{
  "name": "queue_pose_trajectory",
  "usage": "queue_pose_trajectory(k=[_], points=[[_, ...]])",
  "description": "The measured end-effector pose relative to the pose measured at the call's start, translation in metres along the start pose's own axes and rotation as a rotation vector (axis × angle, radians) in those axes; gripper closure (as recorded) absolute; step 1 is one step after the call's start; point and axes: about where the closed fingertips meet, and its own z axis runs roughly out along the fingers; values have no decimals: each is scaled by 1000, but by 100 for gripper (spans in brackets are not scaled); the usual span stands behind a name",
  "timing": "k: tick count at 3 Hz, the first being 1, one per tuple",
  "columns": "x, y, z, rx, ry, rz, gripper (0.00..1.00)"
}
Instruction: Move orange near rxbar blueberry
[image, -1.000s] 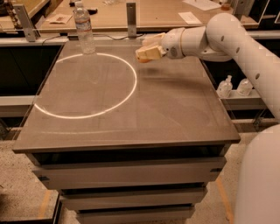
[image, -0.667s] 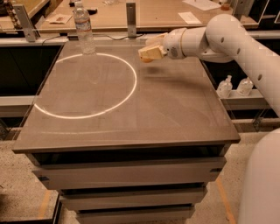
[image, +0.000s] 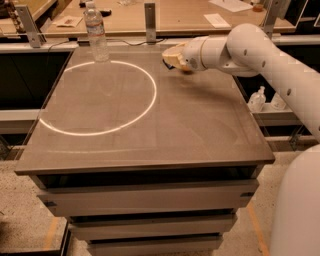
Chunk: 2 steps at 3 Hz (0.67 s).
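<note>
My gripper (image: 173, 57) is at the end of the white arm (image: 250, 47), low over the far edge of the grey table (image: 200, 130), right of the middle. Part of the orange shows under the wrist. A dark wrapper, likely the rxbar blueberry, shows under the finger tips; the gripper and wrist hide most of the spot of table under them.
A clear water bottle (image: 96, 32) stands at the table's far left. A bright ring of light (image: 100, 95) lies on the left half of the top. Metal posts (image: 150, 20) and a wooden bench stand behind. Small bottles (image: 257, 97) sit on a shelf to the right.
The gripper has shifted slightly right and toward the far edge of the table. Nothing else has moved.
</note>
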Motion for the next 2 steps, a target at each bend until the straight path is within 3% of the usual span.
queue_pose_trajectory(k=[1, 2], points=[[15, -2, 16, -12, 9, -12, 100], [14, 1, 17, -15, 8, -10, 80]])
